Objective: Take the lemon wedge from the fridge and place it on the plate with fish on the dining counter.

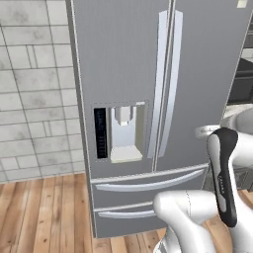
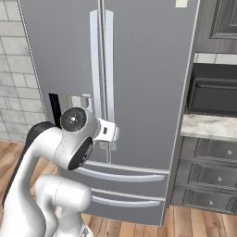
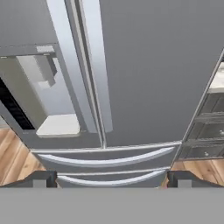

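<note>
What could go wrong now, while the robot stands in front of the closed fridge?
1. Both doors of the fridge are shut, and the two handles stand close together; the open gripper might catch both.
2. The dark cabinets stand close on the right; a swinging door might hit them.

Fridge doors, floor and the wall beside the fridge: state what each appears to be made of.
Fridge doors: brushed metal by the look, flat grey with a soft sheen; the handles shine brighter. Floor: wood planks, warm brown with visible grain and seams. Wall: pale grey stone or ceramic tile, mottled with grout lines.
</note>
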{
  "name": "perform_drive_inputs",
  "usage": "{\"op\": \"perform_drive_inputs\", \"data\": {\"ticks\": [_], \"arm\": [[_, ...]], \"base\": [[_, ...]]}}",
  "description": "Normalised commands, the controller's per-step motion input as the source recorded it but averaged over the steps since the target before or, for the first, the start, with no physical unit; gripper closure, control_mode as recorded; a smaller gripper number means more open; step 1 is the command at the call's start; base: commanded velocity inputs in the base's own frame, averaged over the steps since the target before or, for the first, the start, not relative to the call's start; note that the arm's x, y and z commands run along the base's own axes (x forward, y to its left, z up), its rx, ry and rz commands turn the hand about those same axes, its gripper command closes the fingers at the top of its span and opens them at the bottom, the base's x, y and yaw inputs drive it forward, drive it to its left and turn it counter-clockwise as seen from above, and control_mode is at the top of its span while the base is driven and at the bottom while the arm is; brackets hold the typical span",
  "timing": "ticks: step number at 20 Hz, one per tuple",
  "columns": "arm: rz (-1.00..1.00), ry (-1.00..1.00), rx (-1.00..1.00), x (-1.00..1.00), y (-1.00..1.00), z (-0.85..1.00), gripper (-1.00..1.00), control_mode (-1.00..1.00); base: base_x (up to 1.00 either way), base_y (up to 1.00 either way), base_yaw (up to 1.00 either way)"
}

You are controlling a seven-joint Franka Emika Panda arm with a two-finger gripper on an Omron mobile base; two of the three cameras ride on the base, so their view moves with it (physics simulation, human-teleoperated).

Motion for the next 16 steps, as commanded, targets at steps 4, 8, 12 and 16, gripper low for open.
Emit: {"op": "perform_drive_inputs", "data": {"ticks": [4, 8, 12, 16], "arm": [[0.02, -0.36, -0.12, 0.41, 0.00, 0.27, -1.00, -1.00], [0.01, -0.30, -0.12, 0.89, 0.06, 0.04, -1.00, -1.00], [0.00, -0.33, -0.03, 0.50, 0.01, 0.00, -1.00, -1.00], [0.00, -0.33, 0.00, 0.14, 0.00, 0.00, -1.00, -1.00]], "base": [[0.00, 0.00, 0.00], [0.00, 0.00, 0.00], [0.00, 0.00, 0.00], [0.00, 0.00, 0.00]]}}
